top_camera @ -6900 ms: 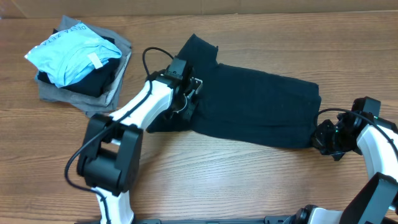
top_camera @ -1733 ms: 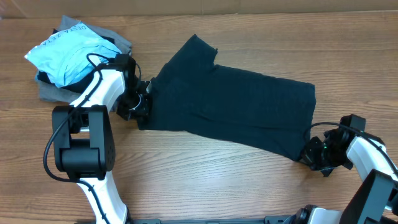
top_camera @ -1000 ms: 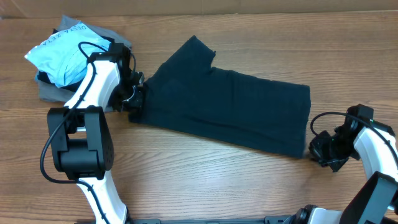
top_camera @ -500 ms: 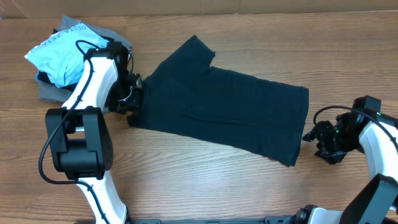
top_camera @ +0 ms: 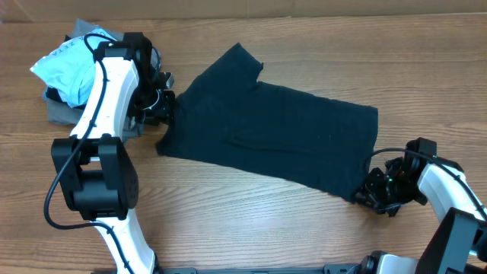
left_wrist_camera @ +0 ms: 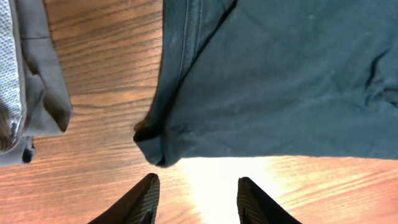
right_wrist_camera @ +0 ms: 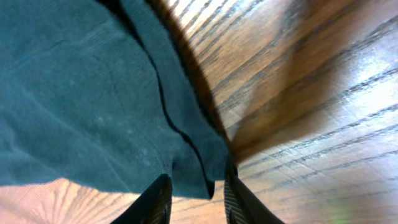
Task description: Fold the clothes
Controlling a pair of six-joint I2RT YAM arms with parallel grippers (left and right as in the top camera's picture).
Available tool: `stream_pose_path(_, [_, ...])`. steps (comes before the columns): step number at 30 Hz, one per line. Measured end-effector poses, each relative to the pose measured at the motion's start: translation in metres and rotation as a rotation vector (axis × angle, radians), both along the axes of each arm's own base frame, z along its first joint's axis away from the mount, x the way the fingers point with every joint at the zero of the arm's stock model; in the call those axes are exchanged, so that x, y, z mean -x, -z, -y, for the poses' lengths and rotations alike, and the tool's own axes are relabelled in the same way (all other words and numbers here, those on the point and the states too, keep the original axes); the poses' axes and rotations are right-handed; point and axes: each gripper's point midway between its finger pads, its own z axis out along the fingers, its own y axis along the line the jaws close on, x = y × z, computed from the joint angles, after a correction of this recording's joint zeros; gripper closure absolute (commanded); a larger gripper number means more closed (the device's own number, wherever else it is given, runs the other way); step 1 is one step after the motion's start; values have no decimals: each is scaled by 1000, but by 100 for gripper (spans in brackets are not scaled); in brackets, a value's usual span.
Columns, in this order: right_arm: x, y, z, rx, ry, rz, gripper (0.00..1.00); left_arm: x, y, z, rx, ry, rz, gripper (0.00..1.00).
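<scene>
Black cloth is filling the middle of the overhead view: the black T-shirt (top_camera: 274,129) is lying flat on the wooden table (top_camera: 251,228), spread in a long band that is running from upper left to lower right. The left gripper (top_camera: 162,108) is standing at the left edge of the shirt, and the right gripper (top_camera: 370,190) is standing at its lower right corner. A light-blue garment (top_camera: 68,68) is resting on top of a grey garment (top_camera: 57,114) in a pile at the far left, near the left arm.

In the left wrist view, the left gripper (left_wrist_camera: 196,199) is holding its fingers (left_wrist_camera: 140,199) wide apart, with only bare table between them. A folded corner of the black T-shirt (left_wrist_camera: 280,81) is lying just in front of them, not touching. The grey garment (left_wrist_camera: 37,93) is showing at the left border.

In the right wrist view, the right gripper (right_wrist_camera: 196,199) is also keeping its fingers (right_wrist_camera: 155,202) apart. The corner of the black T-shirt (right_wrist_camera: 81,106) is lying between them, and I cannot tell if the pads are pressing it.
</scene>
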Motion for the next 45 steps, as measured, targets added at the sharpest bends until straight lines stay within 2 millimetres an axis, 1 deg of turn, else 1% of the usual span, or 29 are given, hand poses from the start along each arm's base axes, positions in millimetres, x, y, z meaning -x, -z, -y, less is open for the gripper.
stream_pose_path(2, [2,3,-1,-3,0,2,77,0,8,0,-2,0,1,59])
stream_pose_path(4, [3,5,-3,-13,0,6,82,5,24,-1,-6,0,-9,60])
stream_pose_path(6, [4,6,-5,-22,3,5,93,11,41,-1,-8,1,-20,66])
stream_pose_path(7, [4,6,-6,-24,1,8,96,15,50,-1,-8,2,-27,68])
stream_pose_path(10, [3,5,-7,-32,3,9,96,26,69,-2,-10,1,-47,72])
stream_pose_path(12, [7,3,-7,-36,2,-15,96,33,76,-2,-13,2,-66,78])
stream_pose_path(14, [9,-3,-6,-28,-1,-40,96,36,80,-5,-27,4,-73,83])
stream_pose_path(17, [7,-16,4,14,-7,-70,96,36,80,-9,-54,7,-72,90])
stream_pose_path(19, [2,-25,14,60,-1,-83,96,36,81,-12,-71,9,-72,92])
stream_pose_path(21, [-1,-28,20,92,13,-88,96,36,81,-15,-87,9,-73,94])
stream_pose_path(23, [1,-28,25,119,29,-106,96,37,81,-17,-100,8,-74,95])
stream_pose_path(25, [6,-27,30,153,62,-145,96,37,81,-19,-111,8,-74,96])
stream_pose_path(28, [10,-26,37,203,110,-182,96,37,81,-20,-119,8,-76,95])
stream_pose_path(30, [13,-25,40,219,132,-198,96,38,81,-20,-121,2,-78,88])
stream_pose_path(31, [13,-25,41,227,142,-203,94,38,81,-20,-122,-3,-80,82])
stream_pose_path(35, [15,-25,46,257,165,-219,75,42,81,-20,-123,-15,-96,73])
stream_pose_path(36, [15,-25,47,263,168,-222,68,43,80,-20,-123,-15,-102,71])
stream_pose_path(38, [16,-24,47,268,174,-224,51,46,80,-20,-121,-14,-115,68])
stream_pose_path(40, [15,-24,48,270,179,-222,44,52,78,-19,-115,-14,-138,65])
stream_pose_path(41, [13,-24,48,269,178,-214,43,53,77,-18,-110,-14,-146,64])
stream_pose_path(42, [11,-24,48,268,173,-206,42,55,75,-17,-102,-15,-157,64])
stream_pose_path(45, [-2,-23,44,232,136,-137,42,58,66,-12,-77,-17,-181,63])
